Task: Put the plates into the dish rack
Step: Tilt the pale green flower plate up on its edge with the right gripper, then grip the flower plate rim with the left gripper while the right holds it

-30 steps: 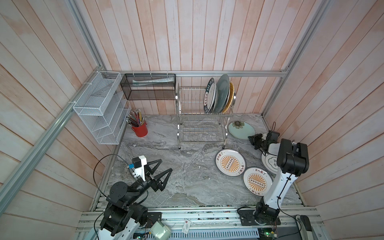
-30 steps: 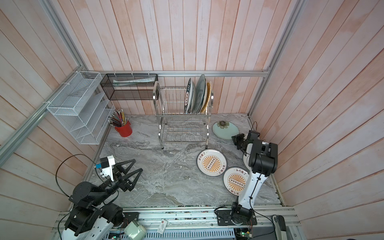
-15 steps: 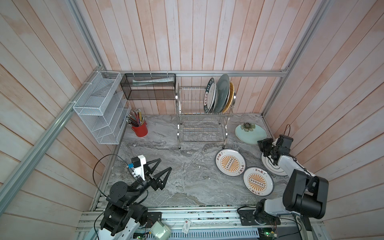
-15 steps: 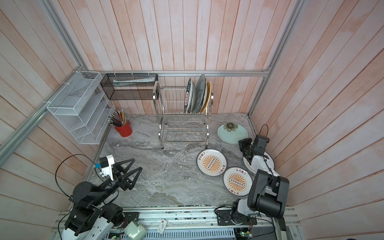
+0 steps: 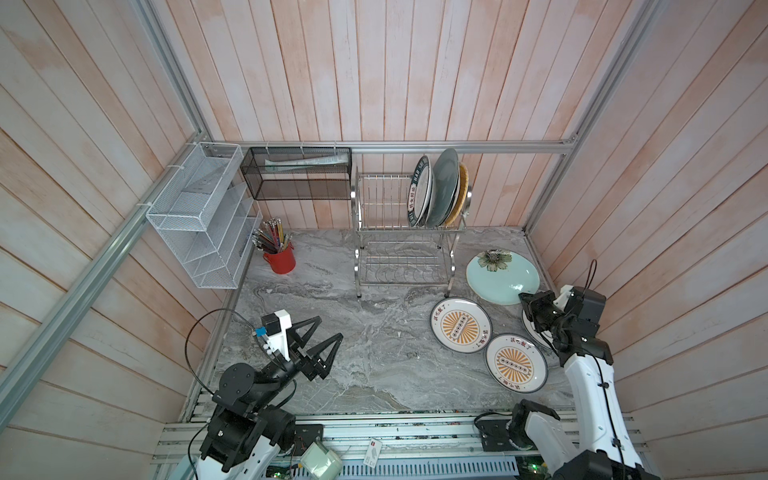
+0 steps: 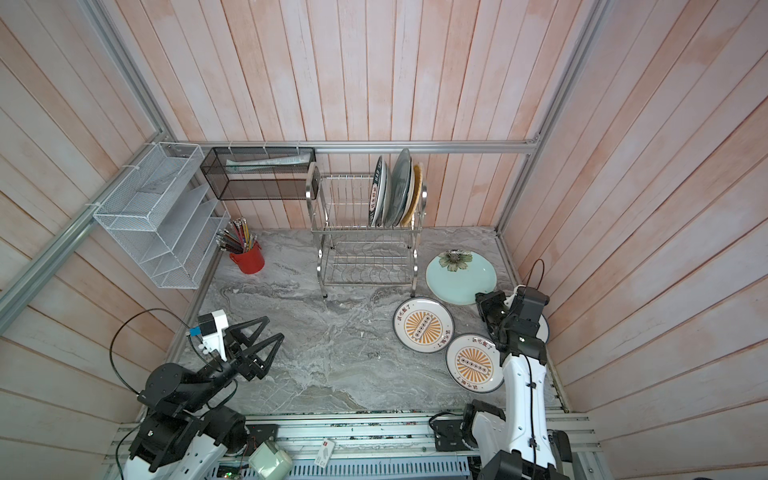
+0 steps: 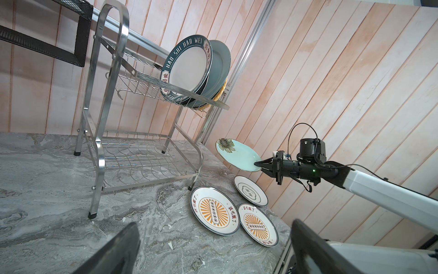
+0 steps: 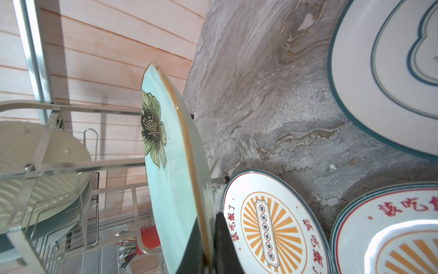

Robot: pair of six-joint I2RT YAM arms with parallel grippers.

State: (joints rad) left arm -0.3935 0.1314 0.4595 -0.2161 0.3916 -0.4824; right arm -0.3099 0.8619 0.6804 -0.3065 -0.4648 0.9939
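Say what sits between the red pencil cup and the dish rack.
Nothing; bare table separates the red cup and the dish rack, seen in both top views.

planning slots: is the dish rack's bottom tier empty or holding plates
Empty: the dish rack's lower tier shows only bare wires; racked plates all stand in the upper tier.

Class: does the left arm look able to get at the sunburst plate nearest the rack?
Probably yes: only bare table lies between the open left gripper and the sunburst plate, though it looks far.
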